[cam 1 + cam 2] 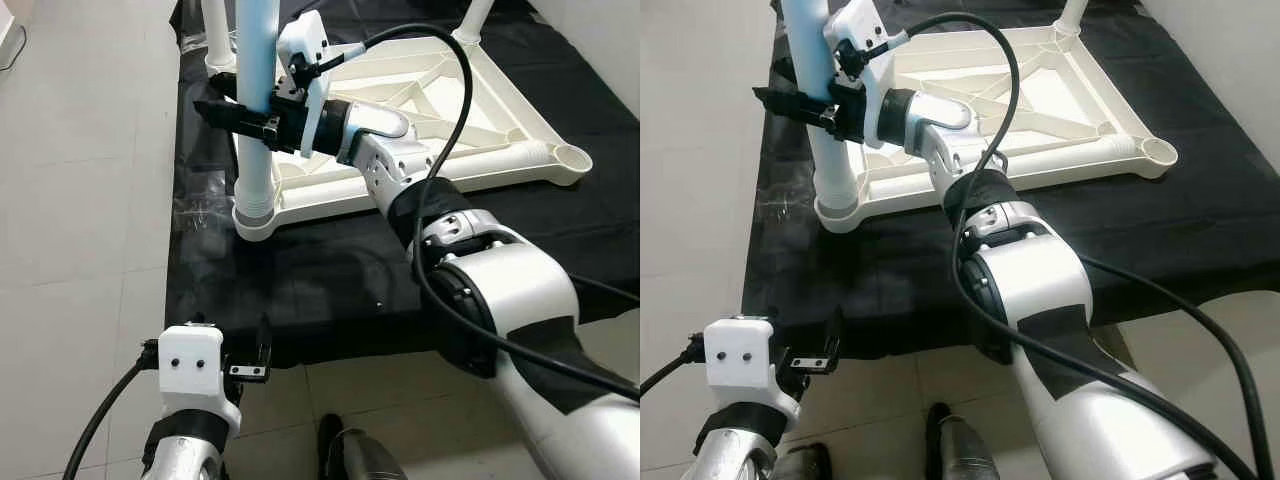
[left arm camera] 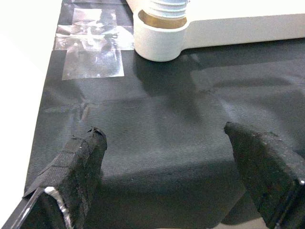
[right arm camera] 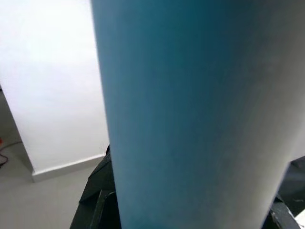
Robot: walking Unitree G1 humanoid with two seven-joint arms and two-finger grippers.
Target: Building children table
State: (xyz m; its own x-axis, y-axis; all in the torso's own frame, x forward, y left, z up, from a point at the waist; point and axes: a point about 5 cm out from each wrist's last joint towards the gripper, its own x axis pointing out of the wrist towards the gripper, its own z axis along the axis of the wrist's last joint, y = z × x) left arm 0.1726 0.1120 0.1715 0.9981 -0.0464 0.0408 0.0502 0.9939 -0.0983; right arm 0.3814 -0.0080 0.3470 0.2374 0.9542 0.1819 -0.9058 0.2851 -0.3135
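Tabletop (image 1: 450, 110): white moulded plastic, ribbed underside up, on a black mat (image 1: 330, 270). Leg (image 1: 256, 60): smooth pale-blue tube, upright in the tabletop's near-left corner socket, clamped by the right gripper (image 1: 225, 112). Left gripper (image 2: 176, 167): fingers spread, empty, at the mat's near edge.

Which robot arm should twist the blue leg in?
Right. The right gripper is already clamped around the blue leg standing in the corner socket; the left gripper hangs open, away.

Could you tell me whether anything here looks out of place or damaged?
Nothing looks damaged. The white table top lies upside down on the black mat, as assembly needs. The right gripper clamps the light blue leg standing in a corner socket; another socket is empty.
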